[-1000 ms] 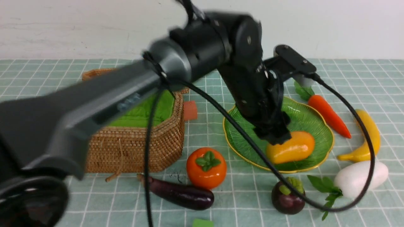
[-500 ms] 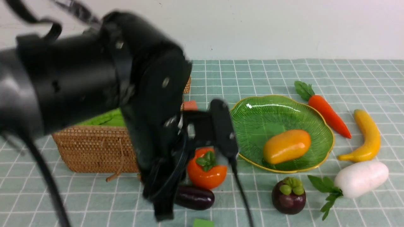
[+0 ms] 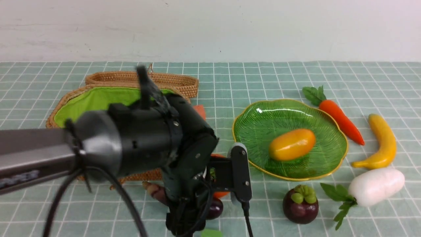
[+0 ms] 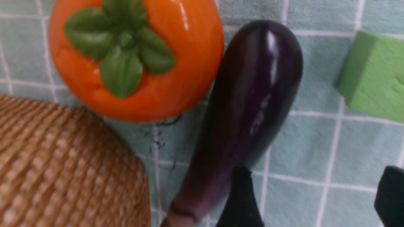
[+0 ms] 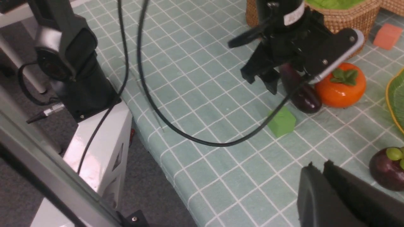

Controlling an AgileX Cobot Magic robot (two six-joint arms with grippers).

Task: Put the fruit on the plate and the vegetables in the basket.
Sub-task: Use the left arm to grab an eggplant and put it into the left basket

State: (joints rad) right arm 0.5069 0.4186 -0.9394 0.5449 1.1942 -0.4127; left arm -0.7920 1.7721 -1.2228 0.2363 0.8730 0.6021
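Observation:
My left gripper (image 4: 315, 192) is open and empty, low over the cloth beside the eggplant's (image 4: 246, 110) stem end; one finger (image 4: 240, 198) is by the eggplant. The persimmon (image 4: 135, 60) touches the eggplant next to the basket (image 4: 63, 164). The front view shows the mango (image 3: 292, 144) on the plate (image 3: 263, 131), with the mangosteen (image 3: 300, 204), radish (image 3: 376, 186), banana (image 3: 381, 141) and carrot (image 3: 340, 120) on the cloth. The basket (image 3: 98, 98) stands open. My right gripper (image 5: 318, 165) is shut and empty high above the table.
A green block (image 4: 375, 75) lies near the eggplant's round end. A salmon block (image 3: 199, 112) sits between basket and plate. The left arm (image 3: 138, 144) hides most of the persimmon and eggplant in the front view. The table's edge (image 5: 164, 157) and the left arm's base (image 5: 79, 78) show in the right wrist view.
My left arm has swung from the plate, leaving the mango there, to the left and down over the eggplant and persimmon. The mango has shifted slightly on the plate.

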